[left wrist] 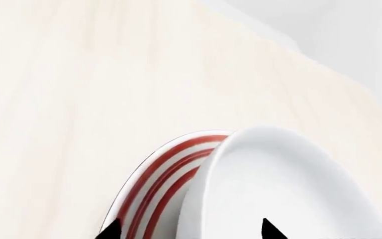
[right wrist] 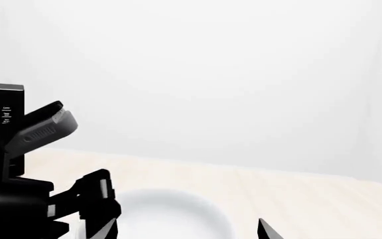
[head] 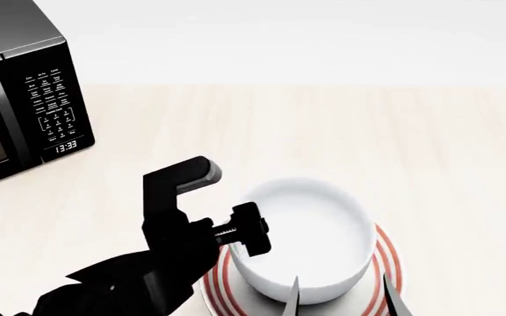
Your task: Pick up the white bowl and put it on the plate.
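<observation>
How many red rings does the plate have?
3, all circling the rim of the plate under the white bowl. The bowl and the left gripper hide parts of them.

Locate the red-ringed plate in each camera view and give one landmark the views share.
Head view: the plate sits at the bottom centre, under the white bowl.
Left wrist view: its red rings show at the bottom, beside the bowl's wall.
Right wrist view: plate not visible; only the bowl's rim shows.
Shared landmark: the white bowl, seen in all three views.
</observation>
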Robot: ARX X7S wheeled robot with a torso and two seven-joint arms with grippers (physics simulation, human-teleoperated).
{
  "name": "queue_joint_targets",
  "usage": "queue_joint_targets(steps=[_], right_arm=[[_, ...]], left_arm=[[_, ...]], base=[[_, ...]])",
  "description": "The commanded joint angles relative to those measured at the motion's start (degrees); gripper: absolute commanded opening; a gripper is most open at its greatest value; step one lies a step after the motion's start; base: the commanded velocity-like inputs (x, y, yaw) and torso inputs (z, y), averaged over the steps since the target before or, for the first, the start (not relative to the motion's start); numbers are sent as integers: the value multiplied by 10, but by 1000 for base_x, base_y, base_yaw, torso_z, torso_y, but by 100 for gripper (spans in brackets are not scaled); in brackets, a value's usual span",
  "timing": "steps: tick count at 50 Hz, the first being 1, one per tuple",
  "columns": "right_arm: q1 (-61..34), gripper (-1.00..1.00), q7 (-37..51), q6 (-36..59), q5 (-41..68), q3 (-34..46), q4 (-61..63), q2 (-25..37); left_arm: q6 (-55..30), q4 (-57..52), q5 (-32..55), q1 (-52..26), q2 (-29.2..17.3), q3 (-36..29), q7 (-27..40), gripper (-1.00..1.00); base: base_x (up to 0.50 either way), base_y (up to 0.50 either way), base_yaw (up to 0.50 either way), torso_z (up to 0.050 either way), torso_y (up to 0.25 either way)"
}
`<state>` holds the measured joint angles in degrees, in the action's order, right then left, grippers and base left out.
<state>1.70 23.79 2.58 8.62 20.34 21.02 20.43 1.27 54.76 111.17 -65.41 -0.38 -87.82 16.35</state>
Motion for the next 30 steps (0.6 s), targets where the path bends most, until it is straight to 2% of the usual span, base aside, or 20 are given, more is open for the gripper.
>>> queue_joint_targets(steps=[1,7,16,22,30], right_arm=[[1,100,2,2,2,0,5,3],[3,100,8,9,4,-5,23,8],[7,100,16,22,4,-12,53,16],[8,100,23,37,7,-20,80,23],[9,100,30,54,4,-24,116,30]], left_arm=[[32,-54,-3,-7,-26,-38,28,100],[85,-185,-69,-19,-96,-64,109,100],[144,-310,-166,-31,-174,-98,217,100],[173,-368,-228,-34,-209,-118,271,100],[204,-470,-346,-44,-263,-153,375,100]], base=[[0,0,0,0,0],[0,0,0,0,0],[0,0,0,0,0],[0,0,0,0,0],[0,0,0,0,0]])
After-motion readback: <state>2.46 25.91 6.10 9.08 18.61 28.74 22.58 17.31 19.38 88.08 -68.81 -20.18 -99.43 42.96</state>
